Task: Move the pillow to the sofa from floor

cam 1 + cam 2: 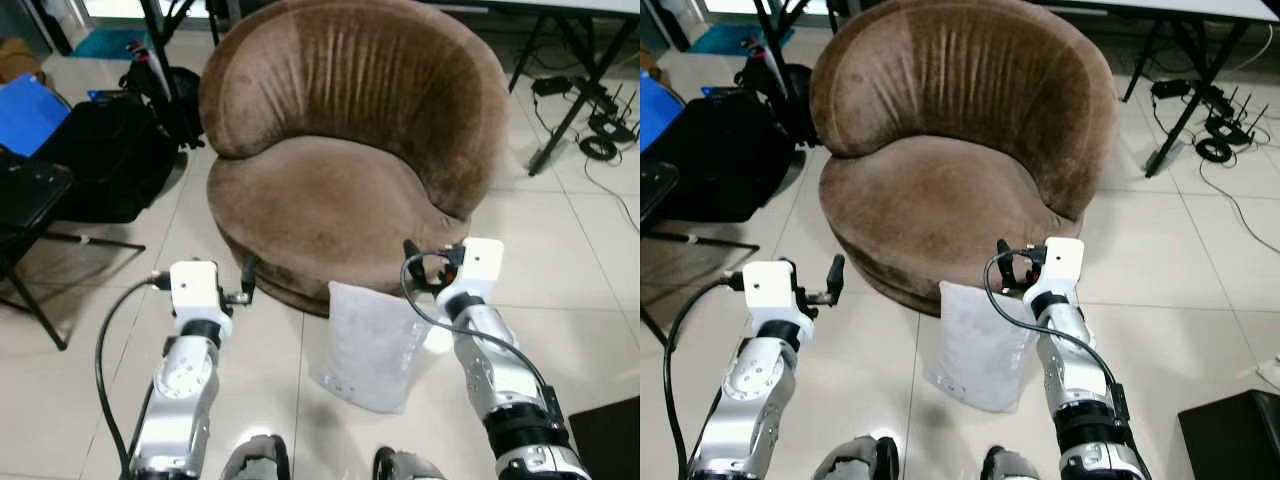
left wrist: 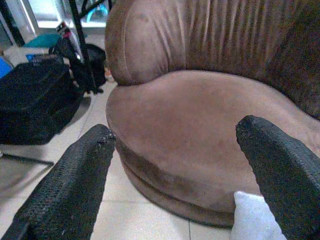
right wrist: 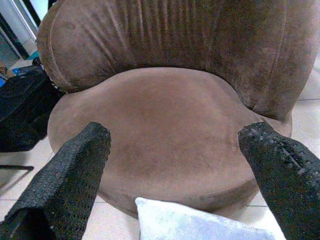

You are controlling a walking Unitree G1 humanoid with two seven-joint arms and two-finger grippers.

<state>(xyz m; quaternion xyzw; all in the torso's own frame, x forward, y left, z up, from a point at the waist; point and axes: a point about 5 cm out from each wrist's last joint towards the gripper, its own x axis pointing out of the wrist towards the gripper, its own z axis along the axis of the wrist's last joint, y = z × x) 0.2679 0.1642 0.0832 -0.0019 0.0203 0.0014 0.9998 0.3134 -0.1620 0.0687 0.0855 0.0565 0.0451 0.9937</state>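
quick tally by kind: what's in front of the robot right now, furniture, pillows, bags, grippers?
Brown round sofa: 1
White pillow, on the floor against the sofa's front: 1
Black bag: 1
Black folding chair: 1
Grippers, both open: 2, left gripper, right gripper
Total: 6

The round brown velvet sofa (image 1: 350, 150) has a bare seat, open from the front — its high curved back walls off the far side. The white pillow (image 1: 372, 345) leans against the sofa's front edge, pale tile floor (image 1: 590, 270) free on both sides. A black bag (image 1: 95, 155) and black folding chair (image 1: 30, 215) crowd the left.
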